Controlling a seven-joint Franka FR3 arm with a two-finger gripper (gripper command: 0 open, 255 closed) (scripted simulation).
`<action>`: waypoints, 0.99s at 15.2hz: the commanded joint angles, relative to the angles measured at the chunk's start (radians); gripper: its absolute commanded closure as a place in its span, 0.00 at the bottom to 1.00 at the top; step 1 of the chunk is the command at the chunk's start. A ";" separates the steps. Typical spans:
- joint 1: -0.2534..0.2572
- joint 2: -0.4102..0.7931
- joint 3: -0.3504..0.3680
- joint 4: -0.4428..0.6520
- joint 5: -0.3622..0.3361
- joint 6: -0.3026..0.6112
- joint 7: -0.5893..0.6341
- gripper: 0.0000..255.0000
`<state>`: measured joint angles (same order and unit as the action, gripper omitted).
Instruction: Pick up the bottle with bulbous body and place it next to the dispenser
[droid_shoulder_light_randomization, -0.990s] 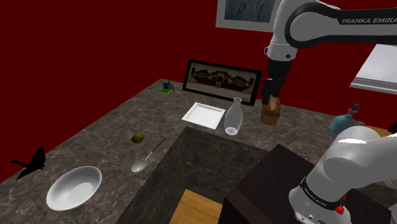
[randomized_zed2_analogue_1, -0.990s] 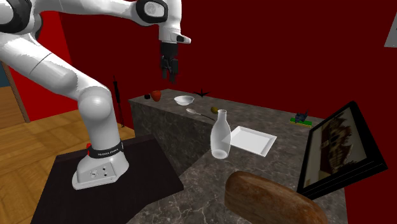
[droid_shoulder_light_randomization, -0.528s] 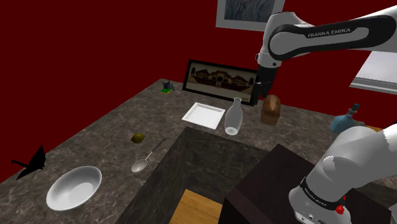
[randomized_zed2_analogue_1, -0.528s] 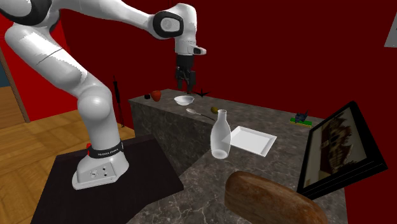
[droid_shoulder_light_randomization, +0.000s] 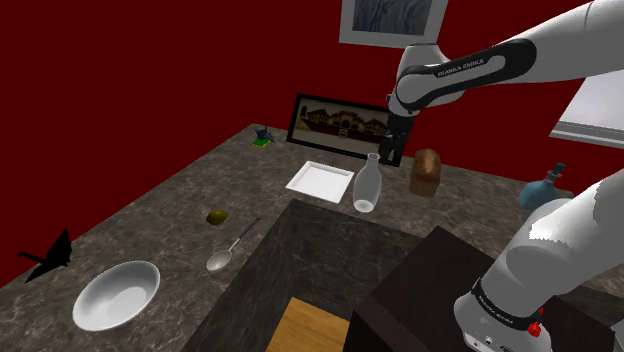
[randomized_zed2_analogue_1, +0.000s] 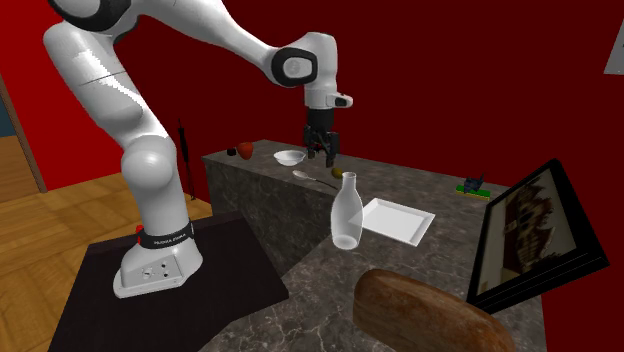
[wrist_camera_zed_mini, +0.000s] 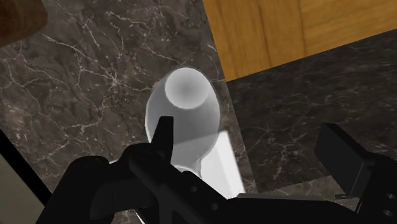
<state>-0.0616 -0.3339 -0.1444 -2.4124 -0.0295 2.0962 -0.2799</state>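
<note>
A pale, see-through bottle (droid_shoulder_light_randomization: 366, 187) with a round body and narrow neck stands upright on the dark marble counter (droid_shoulder_light_randomization: 190, 190), beside a white plate. My black gripper (droid_shoulder_light_randomization: 392, 153) hangs open a little above and beside the bottle's mouth, touching nothing. From the second exterior view the gripper (randomized_zed2_analogue_1: 323, 154) is just to the left of the bottle (randomized_zed2_analogue_1: 346, 212), near its neck. The wrist view looks down on the bottle (wrist_camera_zed_mini: 184, 111), close to one finger (wrist_camera_zed_mini: 163, 137) of the gripper (wrist_camera_zed_mini: 254, 149). A blue dispenser (droid_shoulder_light_randomization: 544, 188) stands far off at the shoulder view's right.
A square white plate (droid_shoulder_light_randomization: 320, 180), a framed picture (droid_shoulder_light_randomization: 348, 128) and a brown loaf (droid_shoulder_light_randomization: 426, 172) surround the bottle. Nearer the front lie a spoon (droid_shoulder_light_randomization: 230, 248), a white bowl (droid_shoulder_light_randomization: 116, 294), a small olive-green lump (droid_shoulder_light_randomization: 215, 216) and a black figurine (droid_shoulder_light_randomization: 50, 255). The counter wraps around a gap with wooden floor (droid_shoulder_light_randomization: 310, 325).
The arm has swung from above the loaf toward the shoulder view's left and come down beside the bottle's neck. The fingers stayed open; nothing on the counter moved.
</note>
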 joint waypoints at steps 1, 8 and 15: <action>-0.001 0.071 -0.017 0.033 0.007 0.056 -0.030 0.00; -0.003 0.243 -0.047 0.106 0.044 0.186 -0.102 0.00; -0.002 0.292 -0.048 0.078 0.058 0.262 -0.112 0.00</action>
<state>-0.0634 -0.0438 -0.1928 -2.3323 0.0281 2.3538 -0.3917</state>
